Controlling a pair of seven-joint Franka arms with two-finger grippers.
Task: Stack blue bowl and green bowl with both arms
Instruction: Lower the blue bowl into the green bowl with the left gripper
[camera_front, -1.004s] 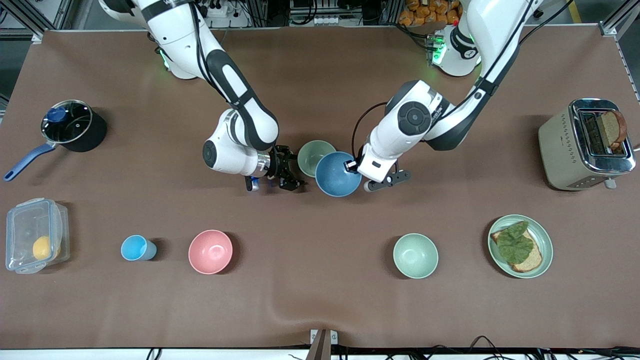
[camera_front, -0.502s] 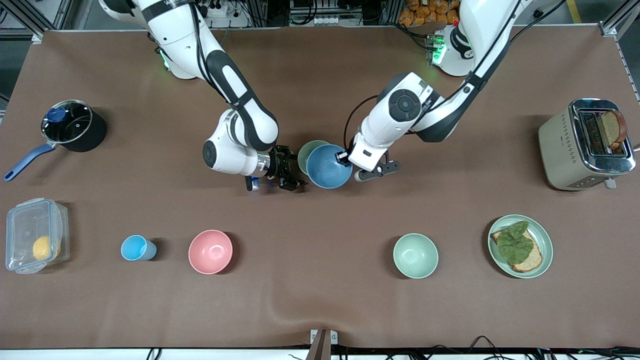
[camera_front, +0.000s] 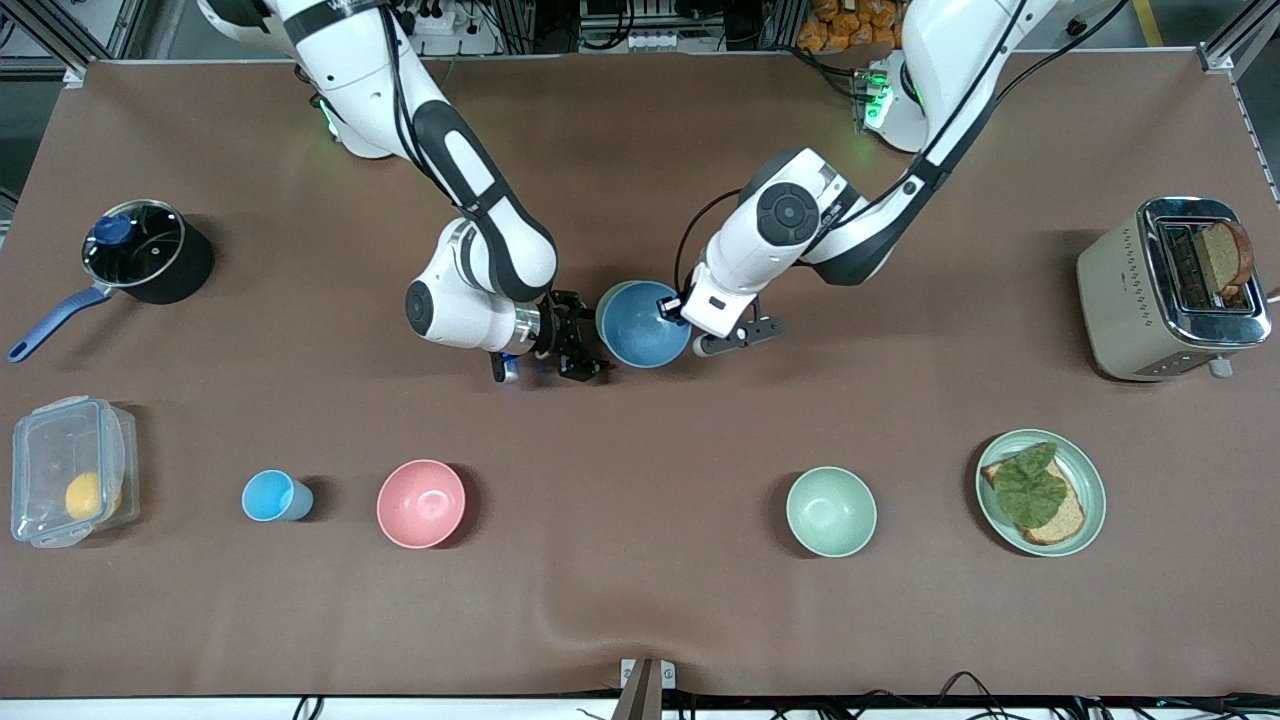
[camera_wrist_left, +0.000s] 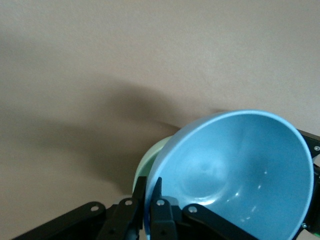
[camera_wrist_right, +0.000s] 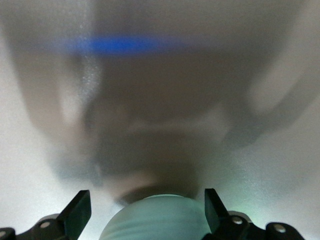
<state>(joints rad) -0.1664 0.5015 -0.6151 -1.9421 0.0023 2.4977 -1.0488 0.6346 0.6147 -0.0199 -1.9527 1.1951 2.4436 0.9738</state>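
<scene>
Over the green bowl (camera_wrist_left: 146, 164), our left end effector (camera_front: 672, 306), clamped on the blue bowl (camera_front: 643, 325), has moved; right end effector (camera_front: 578, 350) spread, waiting.

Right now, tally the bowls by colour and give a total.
Blue: 1, the blue bowl, held by the left gripper over the green bowl.
Green: 2, that green bowl, with the right gripper open by it, and a spare green bowl beside the plate.
Pink: 1, the pink bowl.
Total: 4.
</scene>
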